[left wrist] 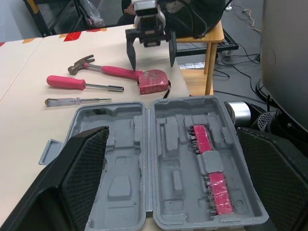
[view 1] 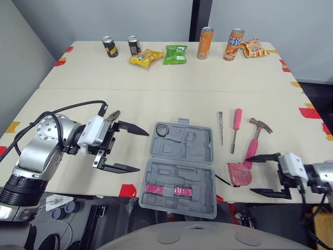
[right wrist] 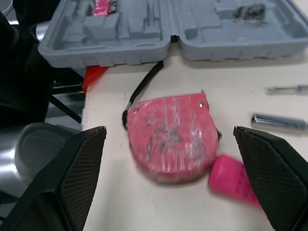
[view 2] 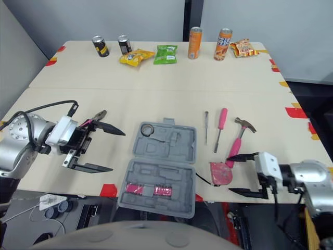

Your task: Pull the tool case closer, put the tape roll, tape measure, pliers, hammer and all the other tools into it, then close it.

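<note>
Grey moulded tool case (view 1: 182,152) flat open; left gripper (view 1: 142,151), right gripper (view 1: 249,175) both splayed.

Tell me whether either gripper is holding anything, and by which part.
Nothing is held. The left gripper and right gripper have open jaws; the tape measure lies loose just ahead of the right one.

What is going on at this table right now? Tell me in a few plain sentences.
The robot is packing an open grey tool case. The tape roll already sits in its far half. The right claw is open, facing the pink tape measure without gripping it. The left claw hangs open beside the case. The hammer and two screwdrivers lie on the table.
</note>
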`<state>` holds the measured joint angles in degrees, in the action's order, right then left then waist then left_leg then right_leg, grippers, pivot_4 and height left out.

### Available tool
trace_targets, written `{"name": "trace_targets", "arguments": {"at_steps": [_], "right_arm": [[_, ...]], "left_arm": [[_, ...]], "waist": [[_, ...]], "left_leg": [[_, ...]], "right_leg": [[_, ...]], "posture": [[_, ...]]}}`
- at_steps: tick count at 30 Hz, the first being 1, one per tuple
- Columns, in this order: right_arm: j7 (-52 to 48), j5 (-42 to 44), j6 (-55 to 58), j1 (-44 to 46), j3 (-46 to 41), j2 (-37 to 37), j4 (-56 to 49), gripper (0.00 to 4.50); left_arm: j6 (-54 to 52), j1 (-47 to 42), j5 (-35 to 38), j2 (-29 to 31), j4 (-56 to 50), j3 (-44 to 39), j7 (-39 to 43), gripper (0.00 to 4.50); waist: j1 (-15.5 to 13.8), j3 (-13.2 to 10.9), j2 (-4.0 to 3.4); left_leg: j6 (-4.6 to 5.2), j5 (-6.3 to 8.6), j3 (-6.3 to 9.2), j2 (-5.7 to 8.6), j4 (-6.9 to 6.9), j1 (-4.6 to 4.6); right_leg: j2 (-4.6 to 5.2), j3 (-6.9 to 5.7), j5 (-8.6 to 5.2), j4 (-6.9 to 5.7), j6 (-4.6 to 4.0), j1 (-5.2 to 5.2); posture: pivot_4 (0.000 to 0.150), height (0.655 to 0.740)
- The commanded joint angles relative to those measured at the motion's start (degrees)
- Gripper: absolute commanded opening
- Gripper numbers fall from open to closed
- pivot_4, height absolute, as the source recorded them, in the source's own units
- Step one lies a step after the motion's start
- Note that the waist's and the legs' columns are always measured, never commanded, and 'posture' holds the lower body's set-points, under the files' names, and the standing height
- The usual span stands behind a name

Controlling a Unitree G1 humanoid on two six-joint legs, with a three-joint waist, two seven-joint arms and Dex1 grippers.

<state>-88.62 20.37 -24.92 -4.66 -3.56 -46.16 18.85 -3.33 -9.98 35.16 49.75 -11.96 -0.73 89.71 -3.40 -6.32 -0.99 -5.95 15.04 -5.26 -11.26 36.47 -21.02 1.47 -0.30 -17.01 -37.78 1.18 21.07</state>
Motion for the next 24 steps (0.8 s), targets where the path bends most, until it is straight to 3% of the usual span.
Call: {"name": "trace_targets", "arguments": {"at_steps": [1,7,23,24], "right_arm": [[0.19,-2.88,-2.64,1.99,1.08,-0.42,3.35,4.48],[0.51,-5.01,-3.31,4.03,3.23,-1.18,5.31,4.48],[4.58,-6.18,3.08,0.05,5.86,-1.96,-4.86,4.48],[5.22,-6.84,3.13,0.0,5.81,-2.18,-4.75,4.24]], "left_arm": [[0.53,-0.27,0.41,0.38,-1.59,-0.06,2.22,4.5],[0.09,-0.21,0.71,0.66,-2.01,-0.28,1.98,4.5],[-0.24,-0.92,0.62,0.46,-1.82,0.07,1.98,4.5],[-0.33,-1.0,0.65,0.43,-1.92,0.12,1.89,4.5]], "waist": [[-0.07,0.0,0.0],[0.03,0.02,0.03],[-0.46,0.04,0.05],[-0.41,0.04,0.05]], "left_leg": [[0.0,0.0,0.0,0.0,0.01,-0.01],[0.0,0.0,0.0,0.0,0.03,0.0],[-0.01,0.0,-0.01,-0.01,0.05,-0.01],[-0.02,0.0,-0.01,-0.01,0.04,-0.01]], "right_leg": [[0.0,0.0,0.0,0.0,0.0,0.0],[0.0,0.01,-0.01,-0.04,-0.02,0.0],[0.0,0.02,-0.01,0.01,-0.02,-0.01],[0.0,0.02,-0.01,0.01,-0.02,-0.01]], "posture": [[0.15,0.74],[0.15,0.74],[0.15,0.74],[0.15,0.74]]}}
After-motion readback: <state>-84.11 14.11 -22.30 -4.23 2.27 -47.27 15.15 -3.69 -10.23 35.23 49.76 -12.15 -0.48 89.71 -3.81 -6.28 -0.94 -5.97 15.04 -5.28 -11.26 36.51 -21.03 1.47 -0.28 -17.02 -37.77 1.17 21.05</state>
